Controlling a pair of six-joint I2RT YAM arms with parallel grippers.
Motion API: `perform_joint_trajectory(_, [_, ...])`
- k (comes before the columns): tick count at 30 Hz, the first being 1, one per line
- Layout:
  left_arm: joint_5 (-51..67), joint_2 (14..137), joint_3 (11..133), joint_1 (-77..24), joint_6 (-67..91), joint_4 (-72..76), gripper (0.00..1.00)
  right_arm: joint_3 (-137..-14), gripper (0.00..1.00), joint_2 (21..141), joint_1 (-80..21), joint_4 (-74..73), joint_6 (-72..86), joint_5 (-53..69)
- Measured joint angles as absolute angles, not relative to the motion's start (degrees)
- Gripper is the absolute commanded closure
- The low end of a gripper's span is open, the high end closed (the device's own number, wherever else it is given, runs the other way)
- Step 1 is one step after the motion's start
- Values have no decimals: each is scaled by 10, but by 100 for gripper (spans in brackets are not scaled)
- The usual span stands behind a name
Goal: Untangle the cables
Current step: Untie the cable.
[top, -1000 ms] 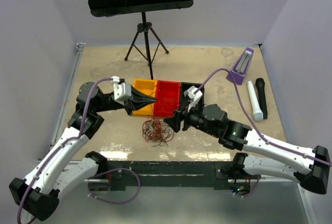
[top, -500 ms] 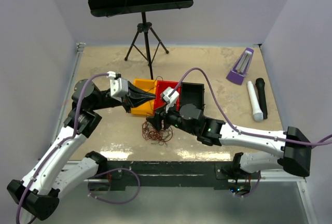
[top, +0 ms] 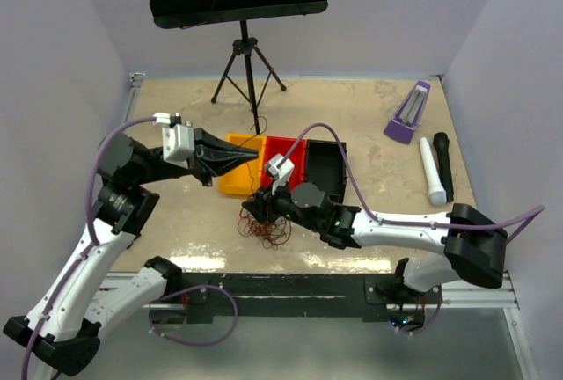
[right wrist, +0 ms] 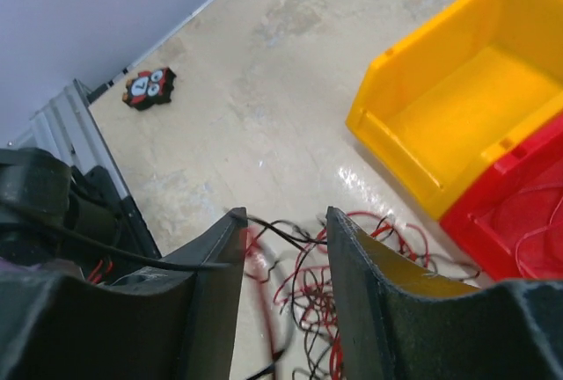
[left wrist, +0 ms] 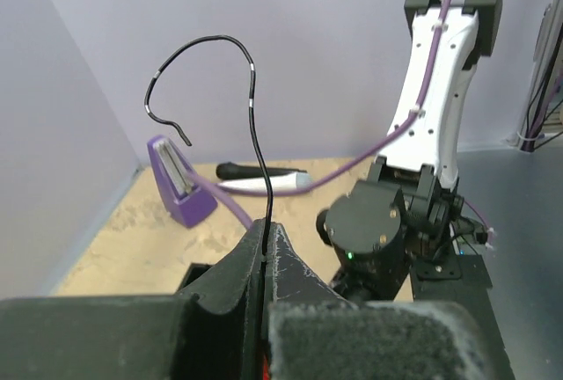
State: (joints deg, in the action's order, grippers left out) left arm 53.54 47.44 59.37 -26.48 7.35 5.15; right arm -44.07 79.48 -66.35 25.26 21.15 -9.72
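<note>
Clump of thin red and black wires [top: 268, 229], loose and loopy, lies on the beige mottled tabletop [top: 176, 116] just in front of the bins, near the front edge. In the right wrist view the clump [right wrist: 303, 290] sits directly below the right gripper [right wrist: 283, 248]. Its dark matte fingers [right wrist: 215, 266] stand partly apart, a narrow gap, clamped on nothing. One black strand crosses that gap.

Seen from the top, the right gripper [top: 261, 206] hangs over the clump's far edge.

The left gripper [left wrist: 266, 241] is pinched tight on a single thin black wire [left wrist: 253, 116], which rises stiffly from the tips and curls over in a hook. From the top the left gripper [top: 253, 158] is raised over the yellow plastic open bin [top: 230, 179]. Whether that wire joins the clump, can't tell.

Next to it, touching in a row: red plastic bin [top: 283, 153], some red wire inside, then black plastic bin [top: 324, 164].

Well apart on the right: purple wedge-shaped metronome [top: 407, 112], white cylindrical microphone [top: 429, 173], black microphone [top: 442, 164] side by side.
</note>
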Motion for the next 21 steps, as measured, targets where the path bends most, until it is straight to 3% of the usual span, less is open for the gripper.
perform_joint_trajectory(21, [399,498,875,-264,72,105,100,-325,54,842,-671,294,281,-97])
